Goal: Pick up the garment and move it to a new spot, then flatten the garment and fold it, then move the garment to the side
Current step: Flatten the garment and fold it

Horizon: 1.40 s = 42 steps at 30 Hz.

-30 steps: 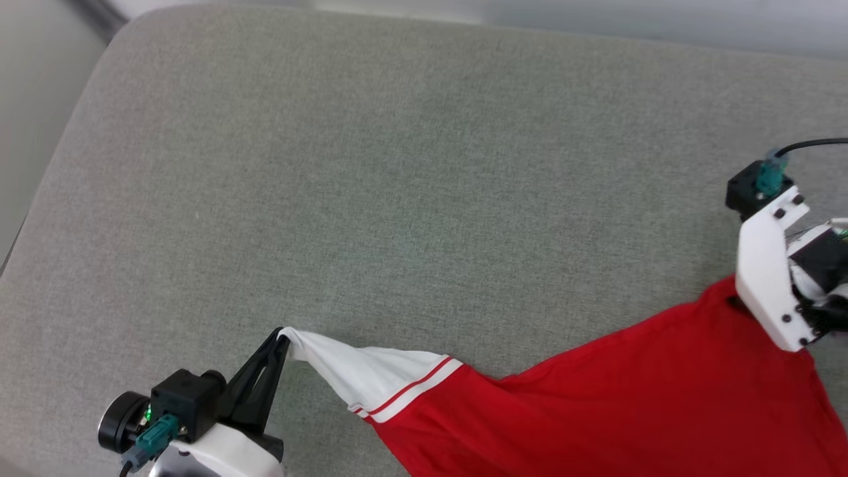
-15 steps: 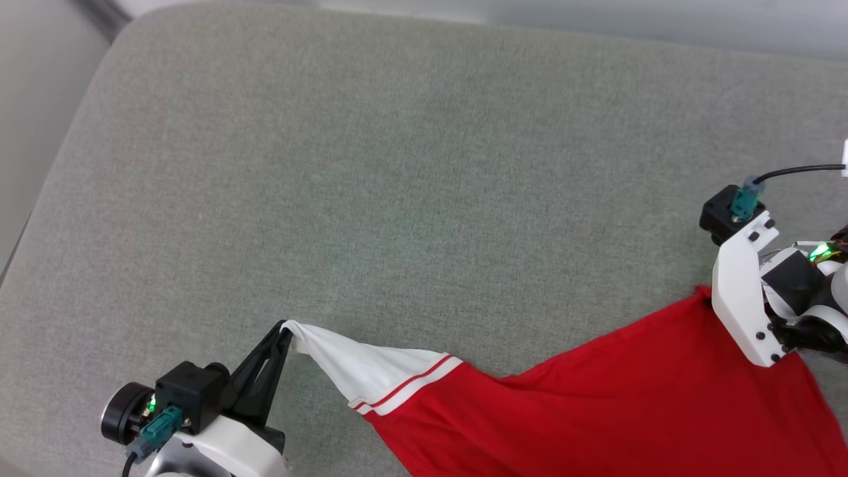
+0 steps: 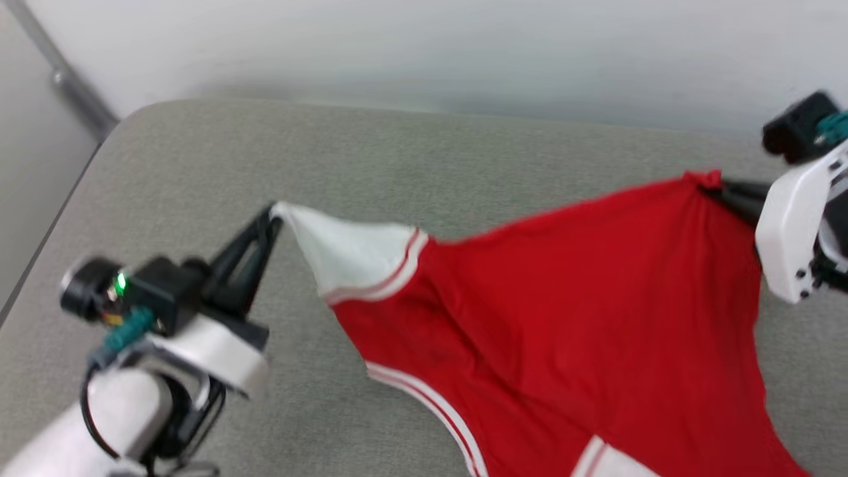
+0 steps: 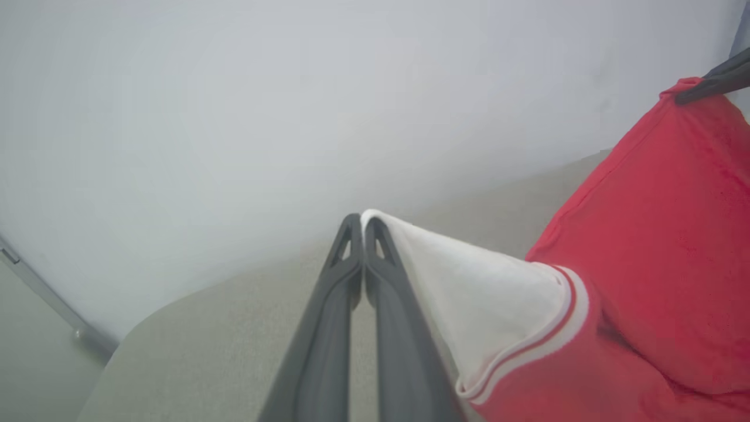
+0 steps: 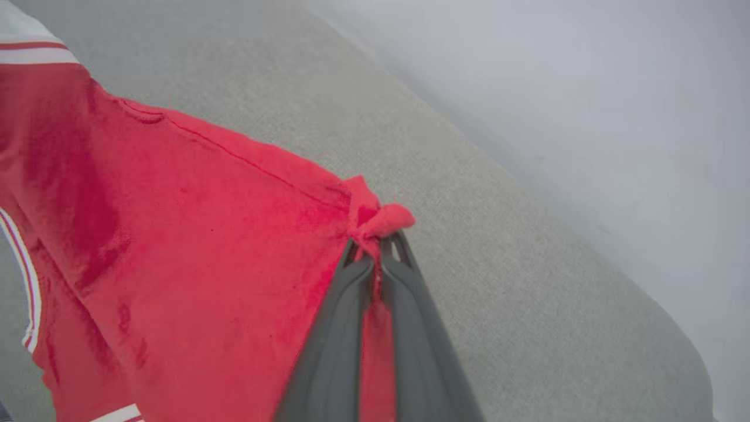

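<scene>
The red jersey T-shirt (image 3: 563, 285) is held up between the two grippers, over the grey cloth-covered tabletop (image 3: 199, 152). The left gripper (image 3: 272, 217) is pinched tight on the tip of the white sleeve (image 3: 344, 255). The right gripper (image 5: 382, 241) is pinched tight on a bunched red corner (image 5: 384, 220) of the shirt, and only a small knot of cloth sticks out past its tips. The top edge of the shirt is pulled almost straight between the two holds. The rest hangs down toward the near side, where a curved striped trim (image 3: 424, 397) can be seen. It cannot be told whether the low part touches the tabletop.

The step in hand is judged to be the lift and carry to a new spot. It is done well if both arms are moved together at the same speed, so the gap between the holds is not changed and the cloth is not tugged harder. The right hold is small — it could slip if the shirt is pulled too much. The shirt should be lifted high enough that the hanging part is not dragged into a heap. It is best laid down low part first, then drawn out flat. One hold is on a sleeve and one on the body, so the shirt may land crooked — new holds may be needed for smoothing.
</scene>
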{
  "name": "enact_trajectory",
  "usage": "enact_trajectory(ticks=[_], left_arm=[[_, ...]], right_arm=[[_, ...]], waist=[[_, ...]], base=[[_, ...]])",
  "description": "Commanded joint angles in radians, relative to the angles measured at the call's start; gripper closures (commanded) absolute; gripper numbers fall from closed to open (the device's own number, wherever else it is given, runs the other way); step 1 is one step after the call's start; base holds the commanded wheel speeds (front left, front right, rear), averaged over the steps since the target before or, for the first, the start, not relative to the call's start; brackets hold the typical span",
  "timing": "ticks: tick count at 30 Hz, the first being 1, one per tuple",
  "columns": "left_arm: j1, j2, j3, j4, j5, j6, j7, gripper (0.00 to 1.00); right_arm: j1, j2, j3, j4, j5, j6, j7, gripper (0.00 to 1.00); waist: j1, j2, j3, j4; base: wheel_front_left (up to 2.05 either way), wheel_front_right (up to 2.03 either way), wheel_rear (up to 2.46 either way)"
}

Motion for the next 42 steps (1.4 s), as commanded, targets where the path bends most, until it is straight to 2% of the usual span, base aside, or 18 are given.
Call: enact_trajectory(ticks=[1,8,15,22,28,34,42], left_arm=[[-0.062,0.003,0.012,-0.004,0.01,-0.016,0.011,1.0],[-0.365,-0.013,0.061,0.027,0.03,-0.088,0.068,1.0],[-0.709,-0.067,0.089,0.146,0.053,-0.18,0.101,1.0],[-1.057,-0.137,0.1,0.319,0.089,-0.251,0.101,1.0],[-1.307,-0.164,0.102,0.506,0.102,-0.292,0.058,1.0],[-1.408,-0.166,0.072,0.647,0.091,-0.308,0.001,1.0],[-1.295,-0.189,-0.008,0.759,0.038,-0.311,-0.059,1.0]], right_arm=[[-0.03,0.006,-0.019,-0.007,-0.005,-0.001,-0.034,1.0],[-0.155,0.035,-0.099,-0.015,-0.073,-0.001,-0.124,1.0],[-0.379,0.126,-0.191,0.055,-0.186,-0.001,-0.148,1.0],[-0.669,0.202,-0.193,0.172,-0.3,-0.001,-0.139,1.0],[-0.887,0.269,-0.174,0.303,-0.358,-0.001,-0.189,1.0],[-0.977,0.318,-0.134,0.43,-0.378,-0.001,-0.263,1.0],[-0.872,0.341,-0.028,0.551,-0.314,-0.001,-0.341,1.0]], waist=[[0.0001,-0.0001,-0.012,-0.026],[0.0001,-0.0001,0.048,-0.059],[0.0001,-0.0001,0.16,-0.081],[0.0001,-0.0001,0.282,-0.085],[0.0001,-0.0001,0.357,-0.09],[0.0001,-0.0001,0.393,-0.095],[0.0001,-0.0001,0.384,-0.092]], base=[[0.0,0.0,0.0],[0.0,0.0,0.0],[0.0,0.0,0.0],[0.0,0.0,0.0],[0.0,0.0,0.0],[0.0,0.0,0.0],[0.0,0.0,0.0]])
